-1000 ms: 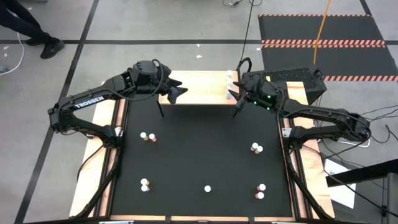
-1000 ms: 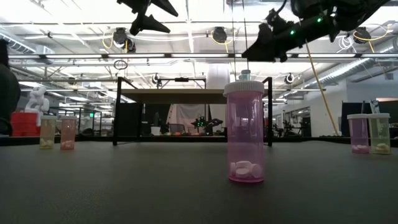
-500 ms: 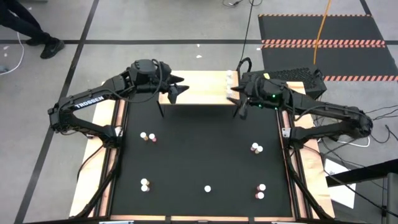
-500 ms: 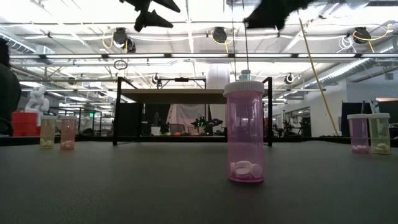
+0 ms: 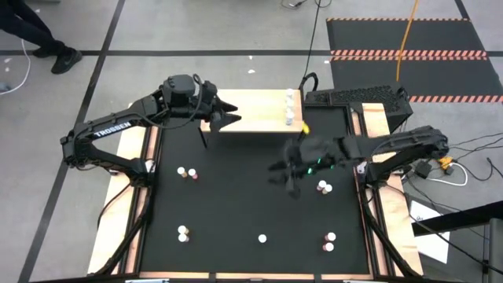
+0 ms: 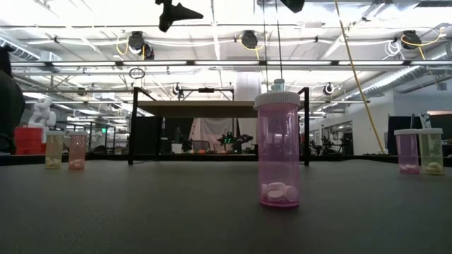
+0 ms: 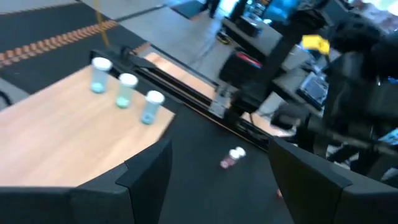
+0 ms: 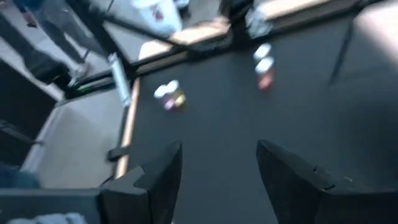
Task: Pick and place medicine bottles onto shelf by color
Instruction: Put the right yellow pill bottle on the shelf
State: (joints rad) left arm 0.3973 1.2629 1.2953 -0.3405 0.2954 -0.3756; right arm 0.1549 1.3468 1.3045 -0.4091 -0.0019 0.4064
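- Three blue bottles (image 7: 124, 88) are standing in a row at the right end of the shelf (image 5: 255, 112); sorting is only partly done, I judge.
- Shelf is sitting at the far edge of the mat (image 5: 251, 200), between the two arm bases.
- Still loose on the mat: a pair near the left edge (image 5: 186, 172), a pair at the near left corner (image 5: 183, 233), a single pink bottle (image 6: 277, 149) at the near edge middle, a pair at the near right corner (image 5: 329, 241), a pair by the right edge (image 5: 323, 187).
- So about nine bottles are waiting, pink and yellow as far as the low view shows; none of those colours are showing on the shelf.
- Right gripper (image 5: 283, 169) is hanging over the mat's right-centre, fingers (image 8: 158, 177) spread apart, holding nothing.
- Nearest bottles to it are the right-edge pair, just beside it toward the right edge, not touching.
- Its wrist view is showing two other pairs ahead on the mat, well apart from the fingers.
- Left gripper (image 5: 226, 112) is hovering over the shelf's left end, fingers (image 7: 146, 171) spread, empty.
- Blue bottles are lying at the opposite end of the shelf from it; left-edge pair is sitting well apart, nearer the mat's middle.
- Next step, I judge: right arm is lining up for a pick from the right-edge pair.
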